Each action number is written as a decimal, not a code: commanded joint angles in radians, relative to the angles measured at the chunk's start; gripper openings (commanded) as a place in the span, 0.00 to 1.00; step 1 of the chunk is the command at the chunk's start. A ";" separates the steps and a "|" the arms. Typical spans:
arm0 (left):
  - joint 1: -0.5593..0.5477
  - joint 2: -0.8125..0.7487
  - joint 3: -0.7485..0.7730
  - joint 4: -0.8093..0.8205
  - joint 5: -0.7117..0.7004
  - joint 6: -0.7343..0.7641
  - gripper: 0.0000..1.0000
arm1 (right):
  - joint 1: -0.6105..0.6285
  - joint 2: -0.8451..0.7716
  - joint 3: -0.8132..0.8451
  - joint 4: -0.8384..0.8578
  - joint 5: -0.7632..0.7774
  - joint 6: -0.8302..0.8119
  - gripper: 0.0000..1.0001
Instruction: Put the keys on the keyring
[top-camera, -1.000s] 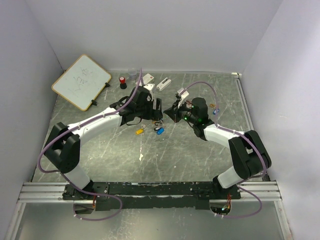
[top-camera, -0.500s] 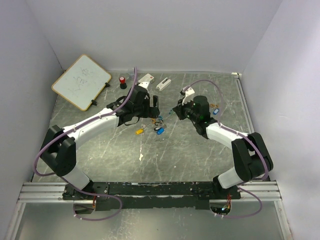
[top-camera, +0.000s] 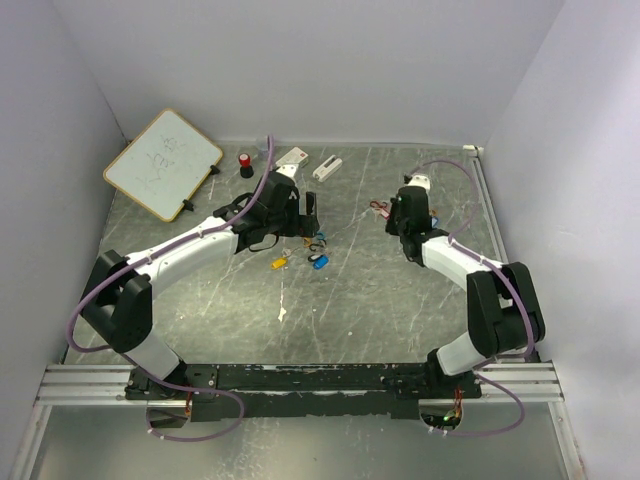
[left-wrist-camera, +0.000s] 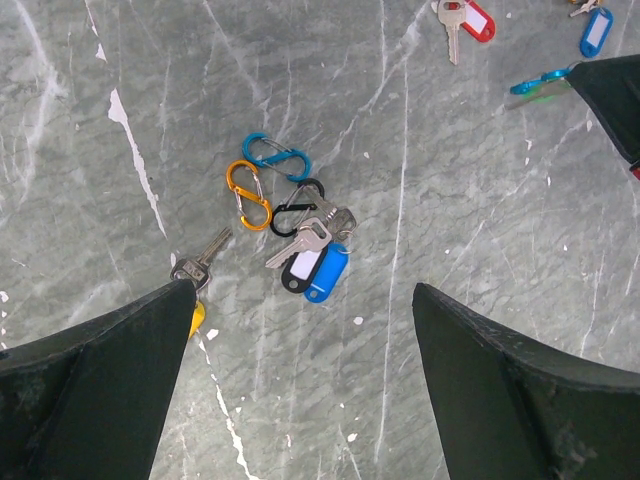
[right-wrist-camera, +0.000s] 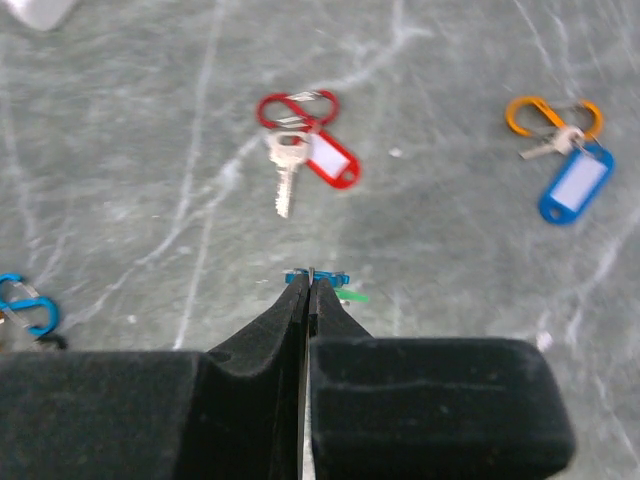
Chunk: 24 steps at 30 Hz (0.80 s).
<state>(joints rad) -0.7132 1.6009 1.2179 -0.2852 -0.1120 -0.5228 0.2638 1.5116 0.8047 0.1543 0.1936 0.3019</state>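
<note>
My left gripper (left-wrist-camera: 302, 292) (top-camera: 311, 213) hangs open and empty above a bunch on the table: blue (left-wrist-camera: 274, 155), orange (left-wrist-camera: 248, 194) and black carabiner keyrings with keys on a black tag and a blue tag (left-wrist-camera: 326, 273) (top-camera: 319, 261). A key with a yellow tag (left-wrist-camera: 197, 316) (top-camera: 280, 263) lies half hidden by the left finger. My right gripper (right-wrist-camera: 310, 282) (top-camera: 397, 215) is shut on a small blue carabiner (right-wrist-camera: 326, 277) with a green tag. Beyond it lie a key with a red tag and red carabiner (right-wrist-camera: 305, 135) and one with a blue tag and orange carabiner (right-wrist-camera: 565, 165).
A small whiteboard (top-camera: 162, 163) leans at the back left. A red-capped black cylinder (top-camera: 245, 164) and two white blocks (top-camera: 327, 167) sit near the back wall. The enclosure walls close in at the back, left and right.
The right arm has swung right and back, away from the left gripper, still holding the blue carabiner. The left gripper has opened wider over the bunch.
</note>
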 joint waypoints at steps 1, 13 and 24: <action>0.004 0.002 -0.006 0.006 -0.008 -0.011 1.00 | -0.031 0.019 0.035 -0.109 0.145 0.109 0.00; 0.005 0.011 -0.003 0.007 0.004 -0.013 1.00 | -0.103 -0.006 0.017 -0.245 0.357 0.275 0.00; 0.005 0.013 0.004 0.003 0.003 -0.012 1.00 | -0.109 -0.005 0.027 -0.292 0.416 0.339 0.59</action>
<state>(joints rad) -0.7128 1.6039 1.2179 -0.2852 -0.1116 -0.5293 0.1627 1.5208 0.8101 -0.1154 0.5694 0.6163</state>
